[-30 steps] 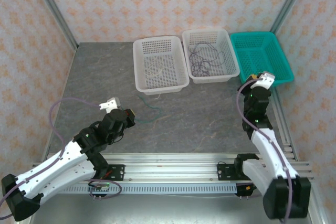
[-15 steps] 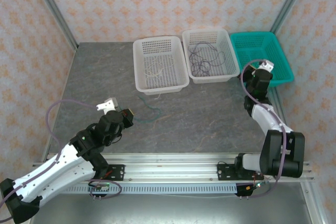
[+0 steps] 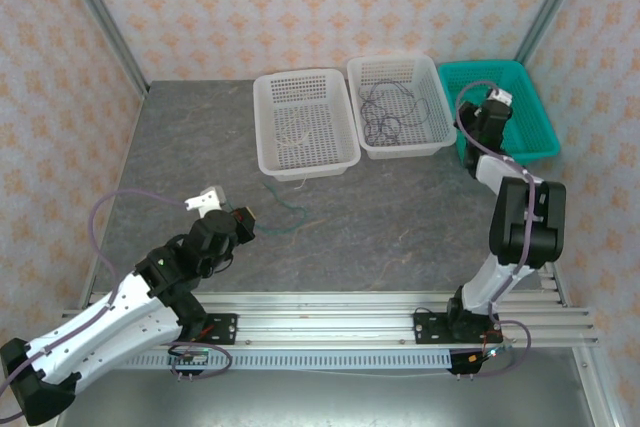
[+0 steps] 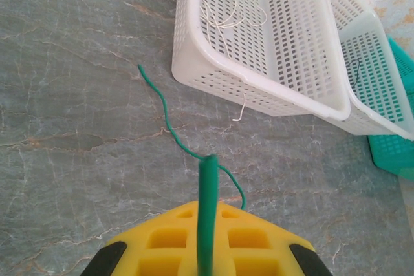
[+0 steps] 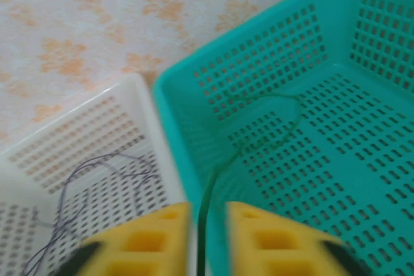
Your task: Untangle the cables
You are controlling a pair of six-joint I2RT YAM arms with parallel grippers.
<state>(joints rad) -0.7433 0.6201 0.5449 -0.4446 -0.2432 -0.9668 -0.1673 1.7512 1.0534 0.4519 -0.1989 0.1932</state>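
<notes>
The left gripper (image 4: pixel 207 234) is clamping a green cable (image 4: pixel 165 117) lying on the table (image 4: pixel 77 95). The right gripper (image 5: pixel 208 221), blurred, is seemingly hanging unclenched, with another green cable (image 5: pixel 217 169) between its fingers, over the far-right teal basket (image 5: pixel 259 56).

Grey stone-pattern tabletop (image 3: pixel 200 137). Three perforated plastic baskets in row at far side: left white basket (image 3: pixel 308 163), middle white basket (image 3: pixel 410 150) just beside it and set slightly farther back, teal basket (image 3: pixel 480 65) touching middle one's right side. Orange floral wallpaper (image 3: pixel 300 7) on three walls. Aluminium corner post (image 3: pixel 100 17). Aluminium rail (image 3: pixel 330 312) along near edge.
</notes>
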